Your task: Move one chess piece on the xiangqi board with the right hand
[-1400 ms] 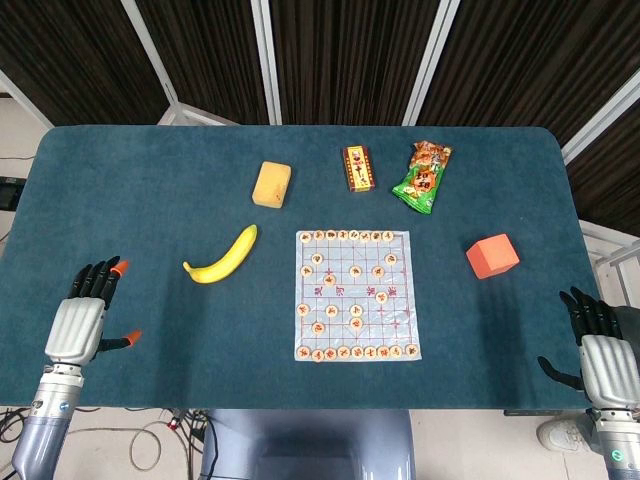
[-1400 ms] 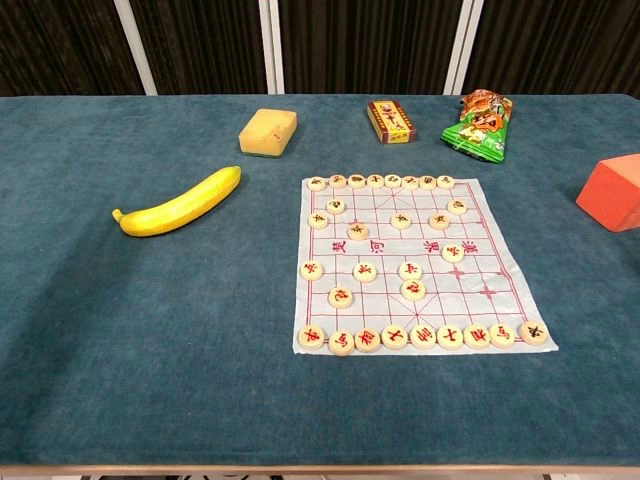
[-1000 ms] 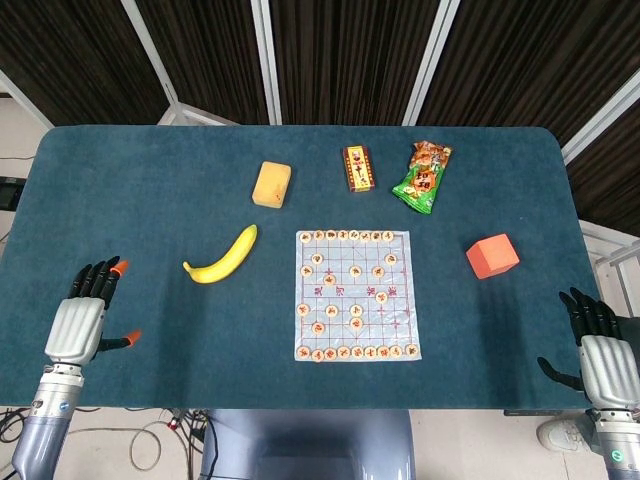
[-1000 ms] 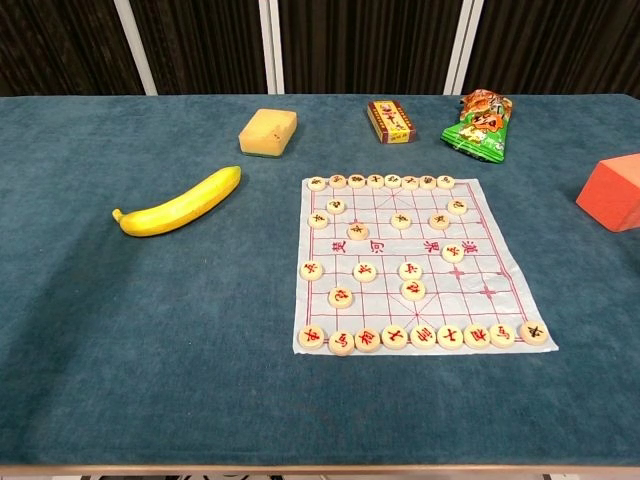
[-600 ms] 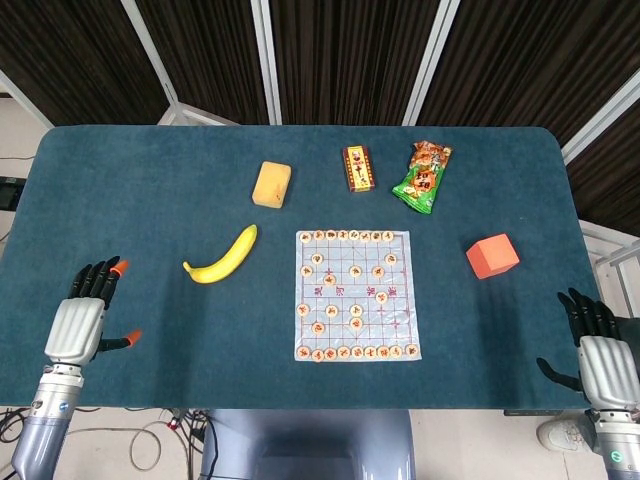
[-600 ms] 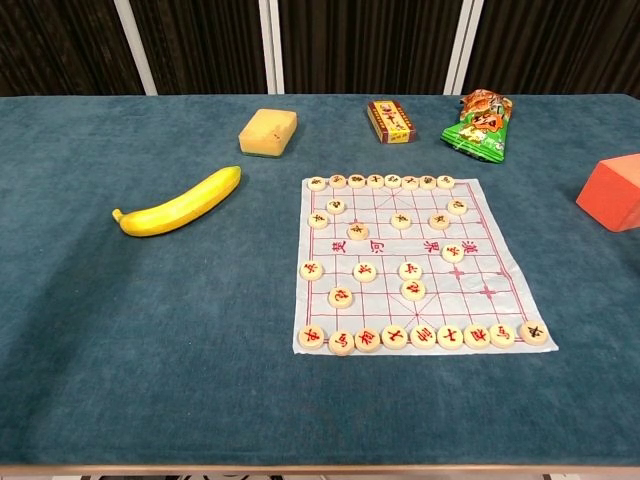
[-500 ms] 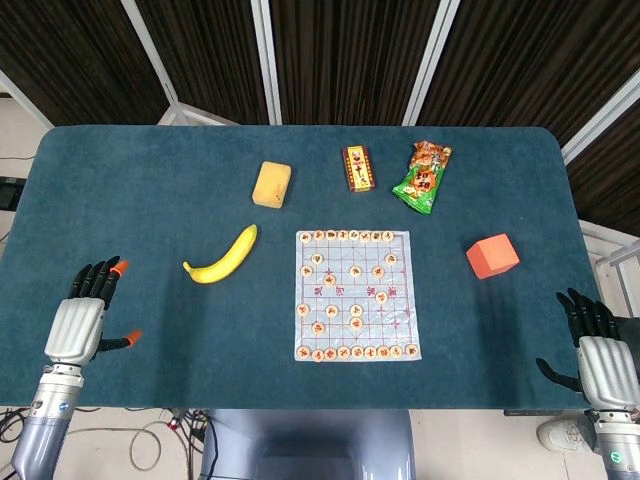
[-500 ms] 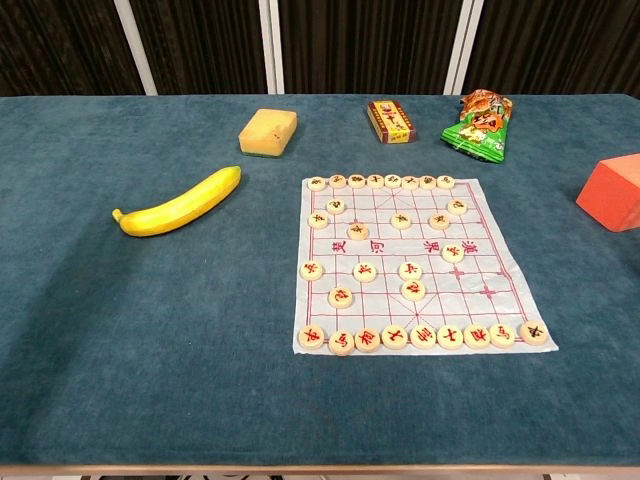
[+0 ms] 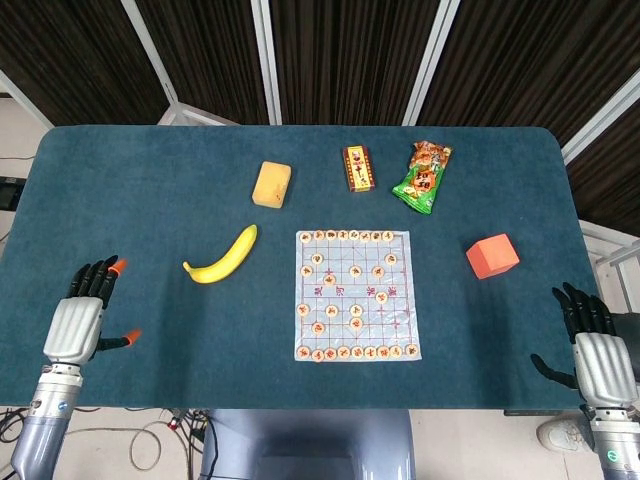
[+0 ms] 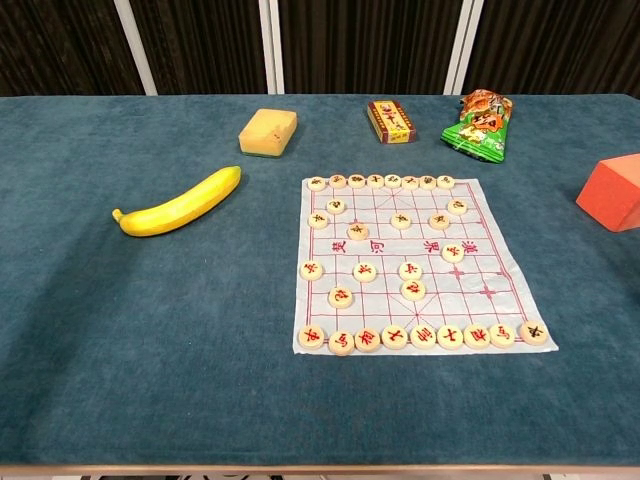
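Left hand (image 9: 75,325) at the near left edge of the desk (image 9: 150,190), palm down, fingers spread, holding nothing. Only the head view shows it.

Banana (image 9: 222,256) lies right of that hand and further in, tilted, stem end to the left. Well apart from the hand.

Yellow sponge (image 9: 271,184) sits beyond the banana, toward the far side.

Xiangqi board (image 9: 354,295) is a thin sheet flat on the desk near the middle, just right of the banana. Round chess pieces (image 10: 365,271) on it: a full row along the far edge, a full row along the near edge, the rest scattered between. All lie flat on the sheet.

Small red box (image 9: 358,168) stands beyond the board's far edge. Green snack bag (image 9: 423,176) is just right of the box.

Orange cube (image 9: 492,256) lies right of the board, apart from it, cut by the right edge in the chest view.

Right hand (image 9: 590,345) at the near right corner, partly off the desk edge, fingers apart and pointing away, empty. Head view only. It is well apart from the board and every piece; the cube lies between hand and board, further in. Nearest pieces to it are at the right end of the near row.
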{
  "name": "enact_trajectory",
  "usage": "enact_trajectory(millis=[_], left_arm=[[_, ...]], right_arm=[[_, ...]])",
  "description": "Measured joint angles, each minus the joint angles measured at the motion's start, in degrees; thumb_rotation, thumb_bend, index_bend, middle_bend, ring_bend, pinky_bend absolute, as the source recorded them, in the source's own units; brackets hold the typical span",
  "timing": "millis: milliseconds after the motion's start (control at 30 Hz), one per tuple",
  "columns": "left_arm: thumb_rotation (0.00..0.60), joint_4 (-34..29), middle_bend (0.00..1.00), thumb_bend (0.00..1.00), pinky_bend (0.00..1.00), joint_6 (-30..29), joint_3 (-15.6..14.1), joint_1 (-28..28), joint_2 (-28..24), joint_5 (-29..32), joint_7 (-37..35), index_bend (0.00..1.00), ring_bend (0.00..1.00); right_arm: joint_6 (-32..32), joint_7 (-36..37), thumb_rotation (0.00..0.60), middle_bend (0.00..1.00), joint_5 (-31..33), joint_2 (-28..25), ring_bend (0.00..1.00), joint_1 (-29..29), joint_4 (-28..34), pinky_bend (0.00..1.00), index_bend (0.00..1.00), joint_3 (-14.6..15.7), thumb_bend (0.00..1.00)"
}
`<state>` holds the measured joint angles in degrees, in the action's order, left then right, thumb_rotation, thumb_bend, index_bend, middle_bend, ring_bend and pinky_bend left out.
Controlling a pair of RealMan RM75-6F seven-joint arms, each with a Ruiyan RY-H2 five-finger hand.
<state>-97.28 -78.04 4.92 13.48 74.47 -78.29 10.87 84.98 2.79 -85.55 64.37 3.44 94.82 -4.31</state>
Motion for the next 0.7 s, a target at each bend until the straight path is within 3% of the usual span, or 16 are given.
enact_trajectory(millis=[67, 133, 267, 433, 700], left_arm=[[0.6, -0.1, 0.0, 0.0, 0.0, 0.0, 0.0, 0.0, 0.0, 0.0, -0.1, 0.0, 0.0], [0.6, -0.1, 0.0, 0.0, 0.0, -0.1, 0.1, 0.0, -0.1, 0.0, -0.2, 0.0, 0.0], [0.6, -0.1, 0.0, 0.0, 0.0, 0.0, 0.1, 0.0, -0.1, 0.2, -0.4, 0.0, 0.0], [0.6, -0.1, 0.0, 0.0, 0.0, 0.1, 0.2, 0.0, -0.1, 0.2, -0.6, 0.0, 0.0], [0.6, -0.1, 0.0, 0.0, 0.0, 0.2, 0.4, 0.1, -0.2, 0.6, -0.9, 0.0, 0.0]], right_arm=[[-0.3, -0.6, 0.6, 0.41, -0.2, -0.3, 0.48, 0.5, 1.0, 0.45, 0.0, -0.2, 0.27], [-0.8, -1.4, 0.6, 0.57, -0.2, -0.6, 0.64, 0.9, 1.7, 0.58, 0.0, -0.4, 0.27], [-3.4, -4.0, 0.6, 0.78, 0.4, -1.5, 0.84, 2.6, 4.7, 0.72, 0.0, -0.9, 0.29], [-9.3, -8.2, 0.6, 0.84, 3.0, -3.1, 0.9, 5.4, 9.9, 0.75, 0.0, -1.4, 0.39], [-17.8, -16.1, 0.6, 0.86, 13.8, -3.9, 0.92, 11.9, 16.3, 0.75, 0.0, -4.1, 0.39]])
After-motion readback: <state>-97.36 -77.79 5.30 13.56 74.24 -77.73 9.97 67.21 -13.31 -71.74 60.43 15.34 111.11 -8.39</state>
